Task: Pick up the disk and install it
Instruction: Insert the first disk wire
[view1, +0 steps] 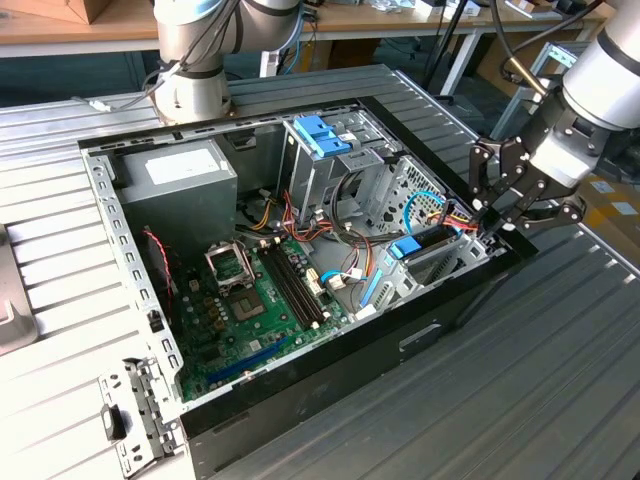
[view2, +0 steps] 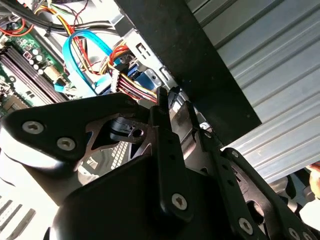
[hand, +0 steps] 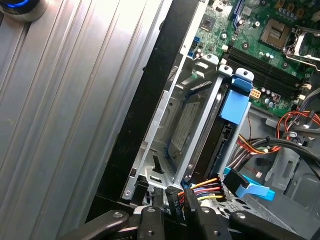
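The disk (hand: 192, 125) sits in the drive bay at the case's front corner, directly ahead of the gripper (hand: 172, 202); its long axis runs straight away from the fingertips. It shows black between metal rails (a blue clip (hand: 235, 102) alongside). The fingers (hand: 151, 220) look nearly closed at its cabled end; a grasp I cannot tell.

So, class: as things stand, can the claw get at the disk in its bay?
Probably yes: the claw sits right at the disk's end; only a multicoloured cable bundle crowds that spot.
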